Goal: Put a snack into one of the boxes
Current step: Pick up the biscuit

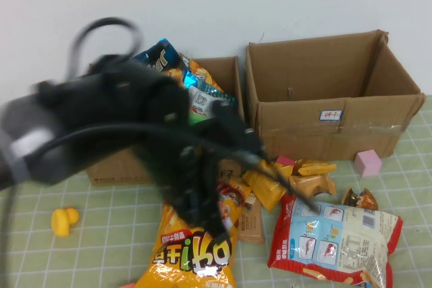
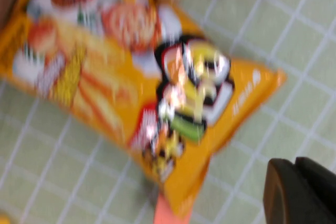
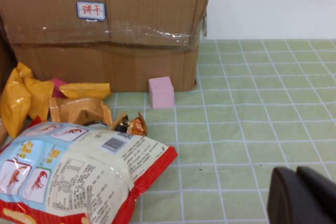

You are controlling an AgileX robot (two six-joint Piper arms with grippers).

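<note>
Snacks piled by boxes. Left gripper (image 1: 202,214) above big orange chip bag (image 2: 142,87), likely next pick; fingers: shut. Right gripper (image 3: 302,195) raised, off to side, shrimp bag (image 3: 68,174) near; fingers: shut. Right box (image 1: 324,99) open, ready.

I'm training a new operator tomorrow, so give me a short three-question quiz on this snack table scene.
1. True or false: the right box is packed full of snacks.
2. Multiple choice: the left tool hangs over which item? A) pink block B) yellow chip bag C) rubber duck
3. Fill in: the small pink block sits on the table just in front of the ____.

Key:
1. False; its visible inside looks empty, while the left box holds the bags.
2. B, the yellow chip bag.
3. Right box.

The right tool hovers at the table's right side, near the red and white shrimp snack bag.
</note>
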